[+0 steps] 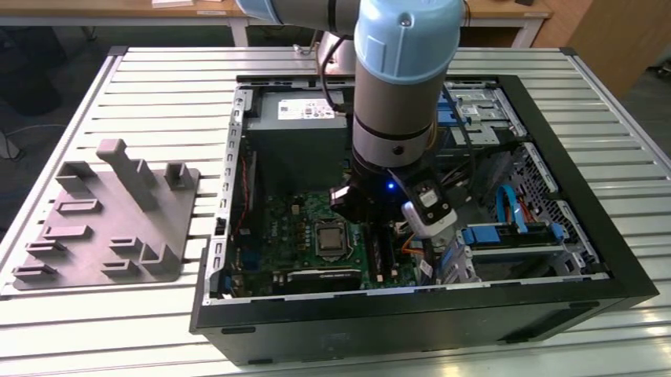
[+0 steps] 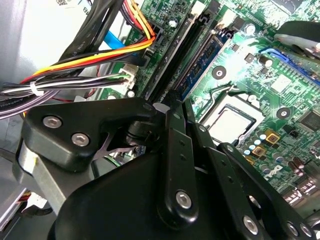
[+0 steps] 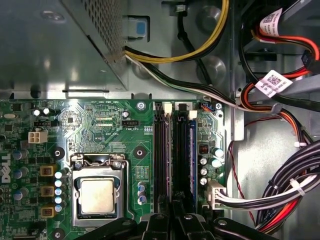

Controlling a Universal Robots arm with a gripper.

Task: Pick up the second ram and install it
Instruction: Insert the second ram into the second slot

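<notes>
Inside the open computer case (image 1: 587, 302), my gripper (image 1: 369, 234) reaches down over the green motherboard (image 1: 288, 236). In both wrist views its black fingers (image 3: 160, 222) stand close together at one end of the memory slots. A long thin dark stick, the second ram (image 3: 179, 155) (image 2: 177, 52), runs from between the fingertips along a black slot. The gripper (image 3: 172, 214) (image 2: 172, 102) looks shut on it, and the fingers hide the stick's near end. Another stick with a blue label (image 3: 192, 150) (image 2: 202, 62) sits in the neighbouring slot.
The processor socket (image 3: 97, 195) (image 2: 232, 122) lies beside the slots. Cable bundles (image 3: 280, 200) (image 2: 90, 60) crowd the other side. The grey power supply (image 1: 298, 129) and a drive cage (image 1: 504, 232) stand close. A grey slotted plate with posts (image 1: 105, 228) lies on the table at the exterior view's left.
</notes>
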